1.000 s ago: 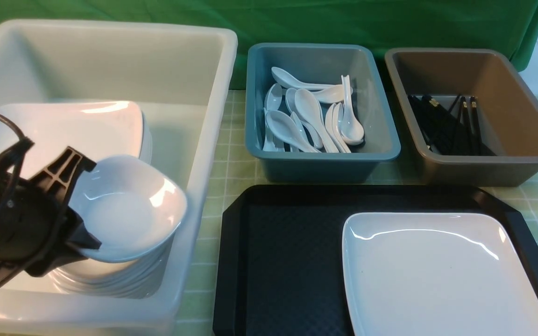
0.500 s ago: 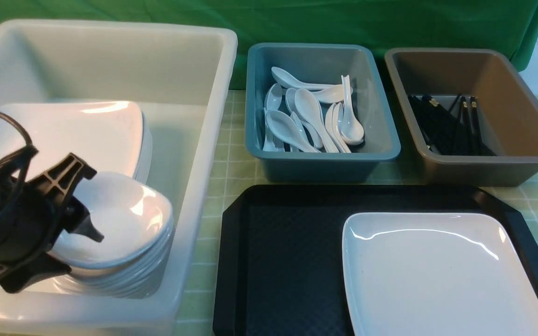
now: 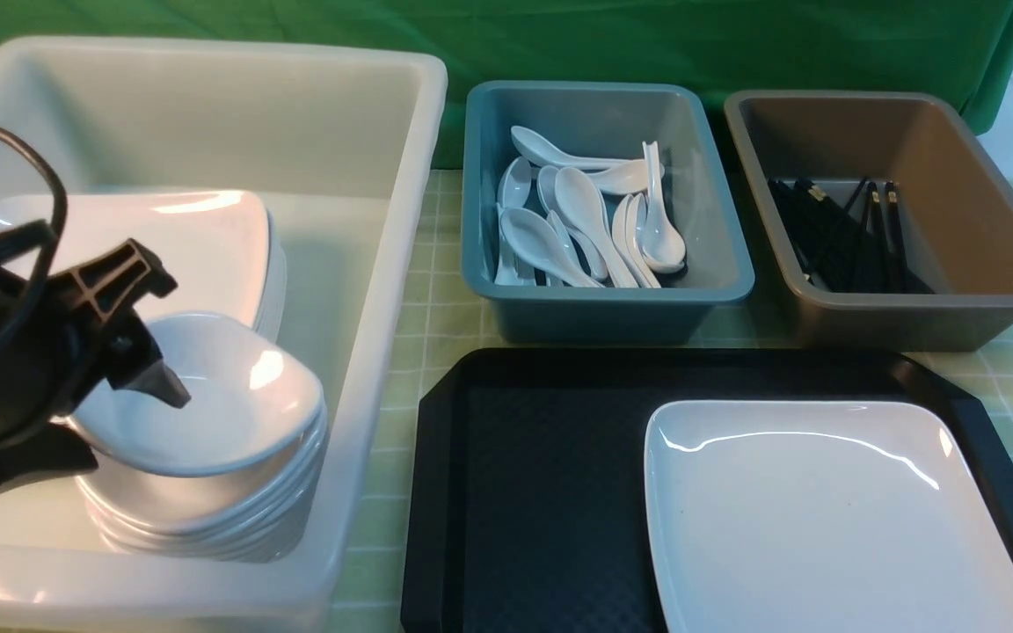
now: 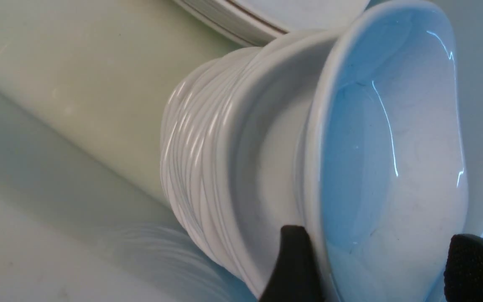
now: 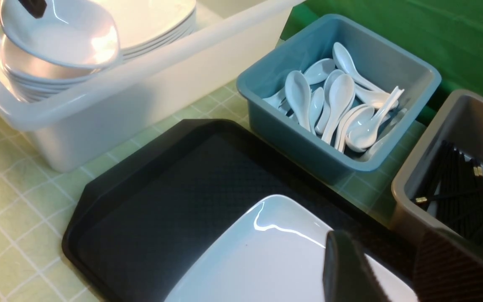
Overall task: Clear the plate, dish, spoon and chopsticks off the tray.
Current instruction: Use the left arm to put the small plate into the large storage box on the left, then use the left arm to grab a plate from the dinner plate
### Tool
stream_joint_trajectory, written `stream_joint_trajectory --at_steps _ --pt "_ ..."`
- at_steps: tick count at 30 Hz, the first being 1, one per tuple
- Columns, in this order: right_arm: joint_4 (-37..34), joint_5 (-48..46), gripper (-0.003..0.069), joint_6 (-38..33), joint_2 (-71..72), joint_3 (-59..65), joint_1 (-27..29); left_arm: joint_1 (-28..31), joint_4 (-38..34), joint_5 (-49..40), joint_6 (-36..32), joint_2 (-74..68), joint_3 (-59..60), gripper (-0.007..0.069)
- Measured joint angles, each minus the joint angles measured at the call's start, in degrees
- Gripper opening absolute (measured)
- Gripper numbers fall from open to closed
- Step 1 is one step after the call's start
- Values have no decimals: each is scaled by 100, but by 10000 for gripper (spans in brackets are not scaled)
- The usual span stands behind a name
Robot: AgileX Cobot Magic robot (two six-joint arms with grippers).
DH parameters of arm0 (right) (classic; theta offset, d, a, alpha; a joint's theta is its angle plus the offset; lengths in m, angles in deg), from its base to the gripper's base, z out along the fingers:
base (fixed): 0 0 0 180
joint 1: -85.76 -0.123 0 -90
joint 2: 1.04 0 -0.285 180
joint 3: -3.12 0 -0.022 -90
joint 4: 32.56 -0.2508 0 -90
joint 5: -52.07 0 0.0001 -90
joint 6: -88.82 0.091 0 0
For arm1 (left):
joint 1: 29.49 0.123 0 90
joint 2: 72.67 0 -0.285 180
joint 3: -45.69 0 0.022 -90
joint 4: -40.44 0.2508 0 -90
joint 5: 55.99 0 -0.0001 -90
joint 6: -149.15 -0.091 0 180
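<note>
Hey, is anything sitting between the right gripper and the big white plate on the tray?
Nothing visible. In the right wrist view the right gripper hangs part open well above the plate. The plate lies bare on the tray, with nothing on top of it or in the gap.

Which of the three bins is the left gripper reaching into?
The big white bin on the left, holding stacked dishes; the left gripper sits open astride the top dish. The blue bin holds spoons, the brown bin chopsticks.
</note>
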Motion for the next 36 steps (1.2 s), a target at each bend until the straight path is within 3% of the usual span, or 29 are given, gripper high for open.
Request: stream_joint_trajectory --at_steps 19,23,25,30,31,32,36 --pt "0 -11 239 7 0 0 0 0 0 -591 -735 0 -82 429" --pt "0 -21 239 7 0 0 0 0 -24 -748 -876 0 -461 399" --pt "0 -26 239 8 0 0 0 0 -40 -890 -1006 0 -781 347" --pt "0 -32 239 8 0 0 0 0 -499 -1186 -1527 0 -1946 98" --pt "0 -32 239 8 0 0 0 0 -499 -1186 -1527 0 -1979 98" --pt "0 -34 239 13 0 0 0 0 -777 -1200 -1730 0 -2219 35" --pt "0 -47 239 13 0 0 0 0 -1703 -1155 -2240 -19 -2403 -11"
